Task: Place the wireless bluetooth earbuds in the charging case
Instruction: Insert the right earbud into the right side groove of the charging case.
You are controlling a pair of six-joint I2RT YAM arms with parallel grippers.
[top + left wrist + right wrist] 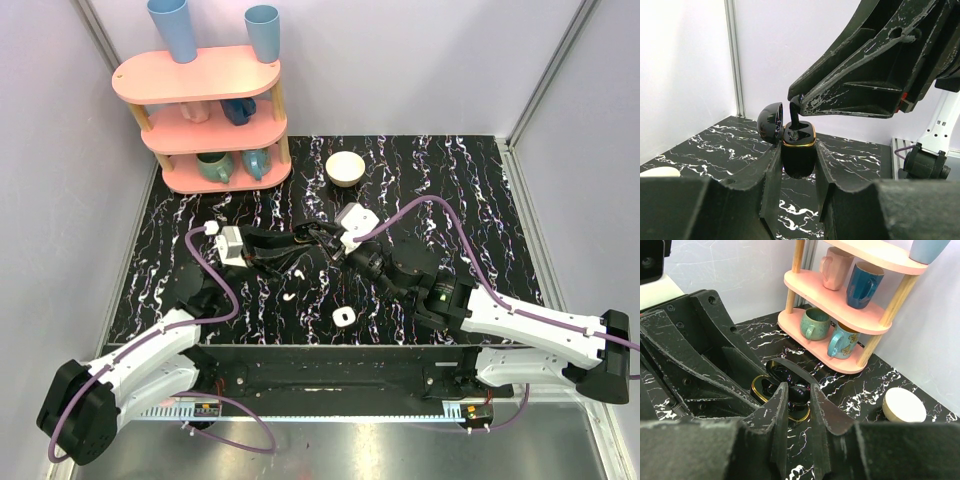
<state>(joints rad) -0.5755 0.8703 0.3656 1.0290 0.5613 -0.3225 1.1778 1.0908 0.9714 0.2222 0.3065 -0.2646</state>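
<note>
While the left gripper [798,167], jaws clamped on a black charging case [799,145] with its lid [770,122] swung open, holds it above the middle of the counter [420,165], the right gripper [799,402] hangs over it, jaws pinched on a black earbud [793,116] whose lower end meets the gold-rimmed well. Seating looks to be in hand; the next move likely calls for a straight push down, then release. A white case [342,316] and white earbud [288,296] lie toward the counter's near edge.
</note>
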